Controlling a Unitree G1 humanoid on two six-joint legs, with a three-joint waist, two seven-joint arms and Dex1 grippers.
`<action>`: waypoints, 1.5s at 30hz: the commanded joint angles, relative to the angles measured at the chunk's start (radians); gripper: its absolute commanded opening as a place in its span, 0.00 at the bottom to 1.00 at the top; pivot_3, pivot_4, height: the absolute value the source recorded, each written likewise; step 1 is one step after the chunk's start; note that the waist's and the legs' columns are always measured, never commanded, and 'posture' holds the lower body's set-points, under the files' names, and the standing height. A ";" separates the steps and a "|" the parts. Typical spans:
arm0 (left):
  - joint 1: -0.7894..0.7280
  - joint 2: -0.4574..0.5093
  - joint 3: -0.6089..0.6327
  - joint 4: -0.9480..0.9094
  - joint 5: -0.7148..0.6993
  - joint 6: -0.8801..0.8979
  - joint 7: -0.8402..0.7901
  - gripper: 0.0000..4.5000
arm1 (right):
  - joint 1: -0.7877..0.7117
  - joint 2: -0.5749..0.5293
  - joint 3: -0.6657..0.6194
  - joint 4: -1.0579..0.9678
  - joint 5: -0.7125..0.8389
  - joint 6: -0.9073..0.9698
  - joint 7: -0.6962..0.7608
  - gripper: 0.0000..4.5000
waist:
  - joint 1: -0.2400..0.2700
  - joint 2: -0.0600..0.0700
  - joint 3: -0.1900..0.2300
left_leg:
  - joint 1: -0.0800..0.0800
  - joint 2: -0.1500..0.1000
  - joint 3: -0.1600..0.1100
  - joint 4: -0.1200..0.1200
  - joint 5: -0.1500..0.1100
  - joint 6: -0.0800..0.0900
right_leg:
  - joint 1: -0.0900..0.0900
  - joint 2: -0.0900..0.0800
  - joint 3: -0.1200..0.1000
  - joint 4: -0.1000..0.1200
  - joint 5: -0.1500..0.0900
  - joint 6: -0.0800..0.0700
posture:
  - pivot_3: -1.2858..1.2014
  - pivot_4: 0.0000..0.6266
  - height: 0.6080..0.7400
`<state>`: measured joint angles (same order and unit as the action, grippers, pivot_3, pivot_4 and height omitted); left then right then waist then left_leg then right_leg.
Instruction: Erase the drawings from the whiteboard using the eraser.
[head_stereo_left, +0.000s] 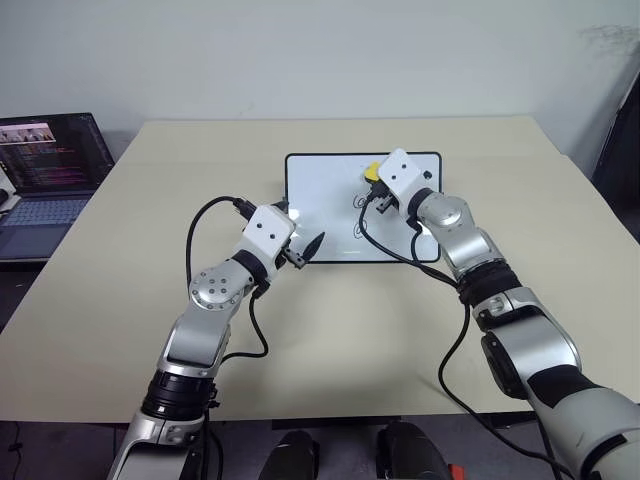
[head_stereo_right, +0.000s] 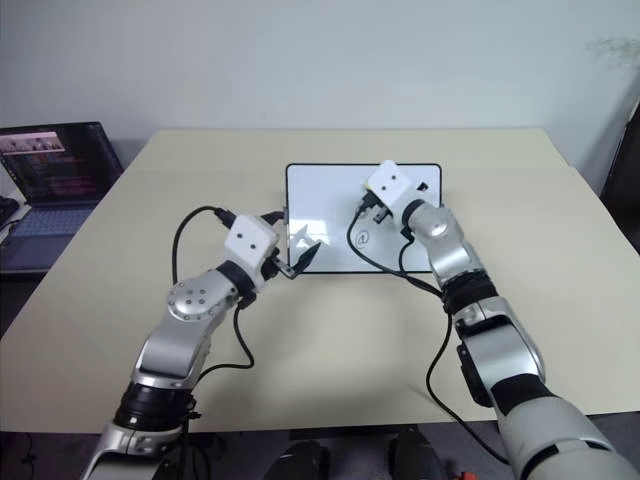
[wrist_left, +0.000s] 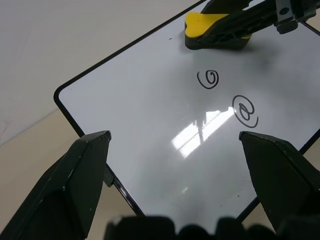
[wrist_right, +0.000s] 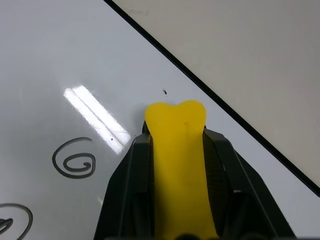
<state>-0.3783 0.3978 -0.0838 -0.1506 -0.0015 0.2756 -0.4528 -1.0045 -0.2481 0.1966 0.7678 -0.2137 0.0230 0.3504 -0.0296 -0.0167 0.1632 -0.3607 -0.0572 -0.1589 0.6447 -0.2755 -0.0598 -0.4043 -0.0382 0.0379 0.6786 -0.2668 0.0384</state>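
The whiteboard (head_stereo_left: 322, 200) stands propped up at the table's middle. Two drawings remain near its middle: a spiral circle (wrist_left: 208, 79) and, lower down, an @-like swirl (wrist_left: 245, 111). My right gripper (wrist_right: 176, 145) is shut on the yellow eraser (wrist_left: 215, 27). It holds the eraser on the board close to the top edge, just above the spiral. The eraser's dark underside seems to rest on the white surface. My left gripper (wrist_left: 175, 145) hangs open with nothing in it in front of the board's lower left part, its fingers (head_stereo_left: 312, 245) spread wide.
An open laptop (head_stereo_left: 45, 170) stands at the far left, off the table's left edge. The beige table (head_stereo_left: 330, 340) spreads wide around the board. Black cables loop from both wrists above the tabletop.
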 joint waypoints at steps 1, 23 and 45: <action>-0.029 0.004 0.000 -0.006 0.004 -0.025 -0.008 1.00 | 0.030 -0.021 -0.008 0.032 -0.010 0.081 -0.003 0.22 | 0.000 0.000 0.000 | 0.000 0.000 0.000 0.000 0.000 0.000 | 0.000 0.000 0.000 0.000 0.000 0.000 | 0.52 0.24 1.00; 0.030 0.013 0.002 -0.094 -0.071 0.008 -0.098 1.00 | 0.211 -0.048 -0.044 -0.712 0.140 0.612 0.173 0.22 | -0.004 0.001 0.001 | -0.004 0.002 0.000 -0.004 0.000 -0.001 | -0.006 -0.001 0.000 -0.005 0.000 0.000 | 0.52 0.24 1.00; 0.113 0.043 0.023 -0.141 -0.112 0.039 -0.119 1.00 | 0.153 0.041 -0.040 -0.698 0.192 0.649 0.083 0.22 | -0.003 0.001 0.002 | -0.004 0.003 0.000 -0.005 -0.001 0.000 | -0.007 -0.001 0.000 -0.006 0.000 0.000 | 0.52 0.24 1.00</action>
<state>-0.2624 0.4376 -0.0739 -0.2689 -0.1134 0.3364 -0.5790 -0.8143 -0.2121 0.1720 0.0827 -0.0262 0.7096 0.4452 -0.0326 -0.0156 0.1649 -0.3652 -0.0545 -0.1588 0.6396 -0.2761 -0.0602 -0.4108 -0.0396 0.0379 0.6724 -0.2669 0.0387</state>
